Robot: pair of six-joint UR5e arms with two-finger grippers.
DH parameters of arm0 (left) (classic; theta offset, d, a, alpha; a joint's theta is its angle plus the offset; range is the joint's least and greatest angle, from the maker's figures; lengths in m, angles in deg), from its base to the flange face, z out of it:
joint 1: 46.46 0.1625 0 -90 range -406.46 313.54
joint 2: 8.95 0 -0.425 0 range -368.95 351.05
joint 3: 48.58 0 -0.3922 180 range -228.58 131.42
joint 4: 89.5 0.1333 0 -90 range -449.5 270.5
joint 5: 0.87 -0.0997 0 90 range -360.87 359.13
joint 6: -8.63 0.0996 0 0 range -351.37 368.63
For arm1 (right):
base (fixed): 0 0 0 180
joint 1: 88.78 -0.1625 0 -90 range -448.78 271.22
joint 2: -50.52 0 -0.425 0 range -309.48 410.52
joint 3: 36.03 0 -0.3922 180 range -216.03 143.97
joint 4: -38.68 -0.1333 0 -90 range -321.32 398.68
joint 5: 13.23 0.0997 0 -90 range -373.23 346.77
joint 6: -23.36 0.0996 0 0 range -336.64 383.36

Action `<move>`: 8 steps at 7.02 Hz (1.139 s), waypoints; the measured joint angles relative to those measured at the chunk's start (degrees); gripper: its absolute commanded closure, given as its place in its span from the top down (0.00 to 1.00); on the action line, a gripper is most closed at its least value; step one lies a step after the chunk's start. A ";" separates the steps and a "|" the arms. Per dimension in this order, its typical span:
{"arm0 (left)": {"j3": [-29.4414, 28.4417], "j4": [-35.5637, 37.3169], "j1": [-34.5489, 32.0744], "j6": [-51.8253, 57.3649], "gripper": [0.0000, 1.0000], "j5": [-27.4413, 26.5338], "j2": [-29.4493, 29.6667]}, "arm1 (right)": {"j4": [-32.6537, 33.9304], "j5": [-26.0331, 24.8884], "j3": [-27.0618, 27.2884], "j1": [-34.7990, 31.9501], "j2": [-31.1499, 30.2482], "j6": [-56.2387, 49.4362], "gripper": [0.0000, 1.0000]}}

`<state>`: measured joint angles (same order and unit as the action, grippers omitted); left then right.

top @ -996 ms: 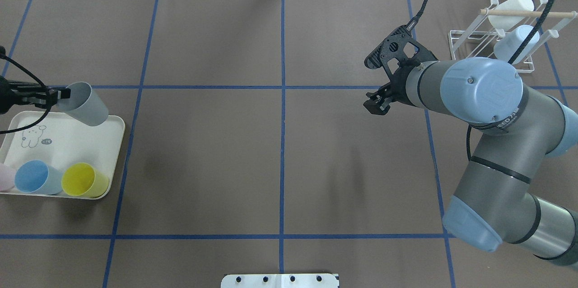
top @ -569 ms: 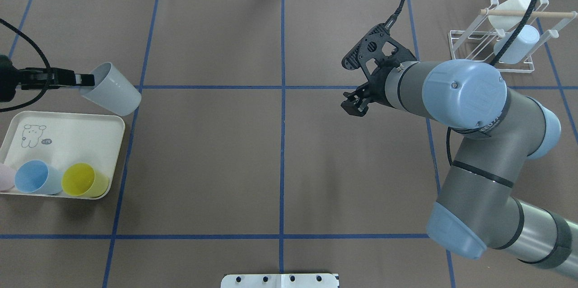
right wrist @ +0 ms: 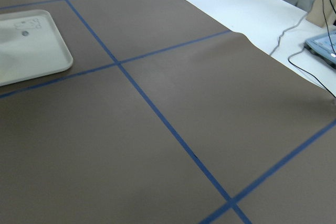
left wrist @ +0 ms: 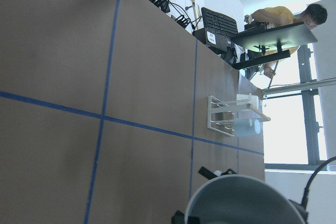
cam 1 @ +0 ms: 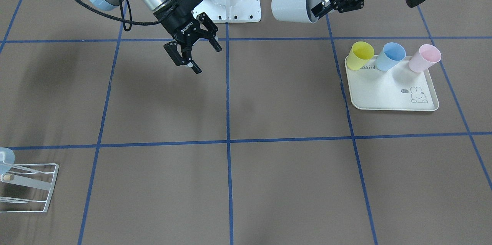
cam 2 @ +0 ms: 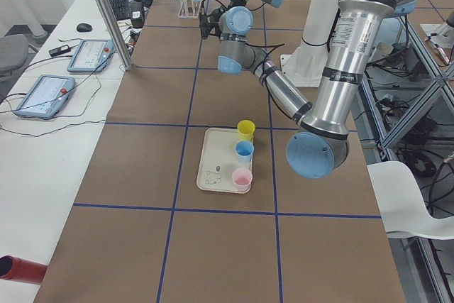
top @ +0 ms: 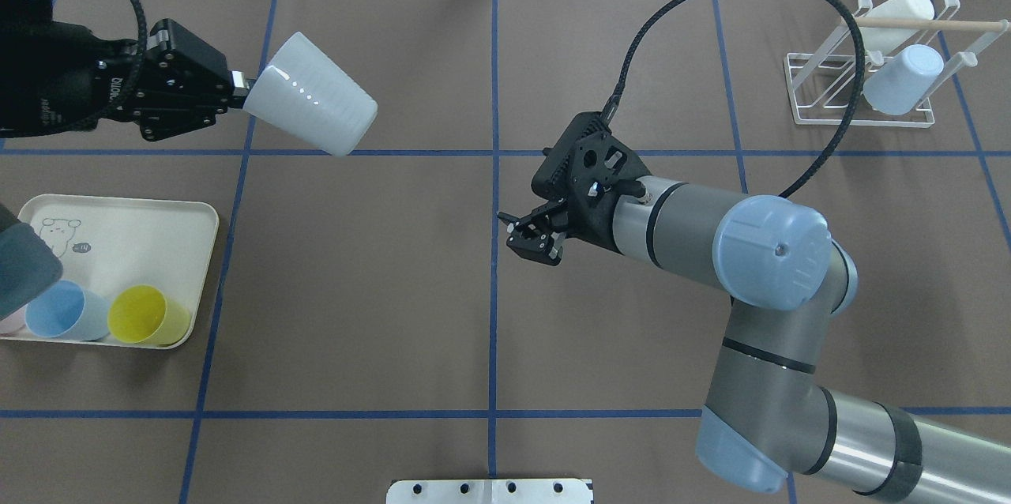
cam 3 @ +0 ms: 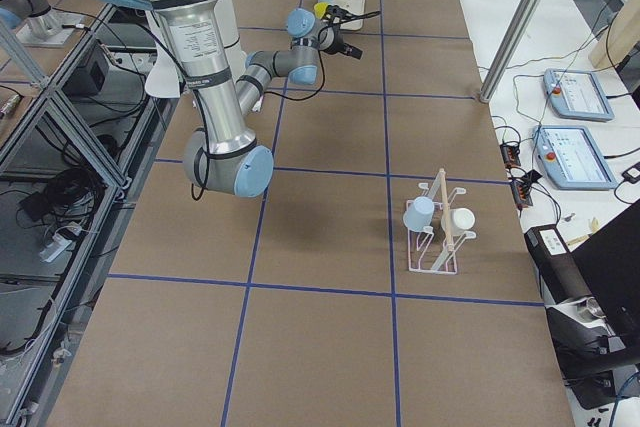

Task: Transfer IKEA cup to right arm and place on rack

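Observation:
A pale grey IKEA cup (top: 310,95) hangs tilted on its side in the air above the table's left half. My left gripper (top: 237,85) is shut on its rim. From across the table the cup (cam 1: 290,2) points its base toward the centre, with the left gripper (cam 1: 321,7) at its mouth. My right gripper (top: 531,238) stands open and empty just right of the centre line, well apart from the cup; its spread fingers show in the front-facing view (cam 1: 208,60). The white wire rack (top: 792,89) stands at the far right corner.
The rack holds a pale blue cup (top: 900,79) and a white cup (top: 896,18). A cream rabbit-print tray (top: 158,212) at the left carries a yellow cup (top: 146,316), a blue cup (top: 63,310) and a pink cup (cam 1: 424,57). Blue tape lines cross the brown table.
The left arm has carried the cup up and to the right, away from the tray. The right arm has swung left from near the rack to the centre line, gripper still open.

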<state>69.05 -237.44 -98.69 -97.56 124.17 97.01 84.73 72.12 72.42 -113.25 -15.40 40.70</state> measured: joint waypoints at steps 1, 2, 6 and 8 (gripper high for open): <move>-0.63 0.07 1.74 -2.49 0.00 -1.72 1.34 | -4.02 -1.60 -0.36 1.87 0.05 -2.60 1.00; -1.44 0.10 4.39 -3.22 0.00 -4.79 2.02 | -7.09 -3.25 -0.45 3.36 0.21 -4.28 1.00; -4.54 0.11 11.55 -3.16 0.00 -11.98 3.30 | -10.58 -5.08 -0.36 4.76 1.16 -5.29 1.00; -6.21 0.09 12.10 -3.02 0.00 -12.40 4.36 | -10.62 -5.47 -0.22 4.99 1.47 -5.26 1.00</move>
<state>62.84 -237.35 -86.59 -100.58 111.77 101.37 74.11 66.65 72.20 -108.25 -13.93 35.44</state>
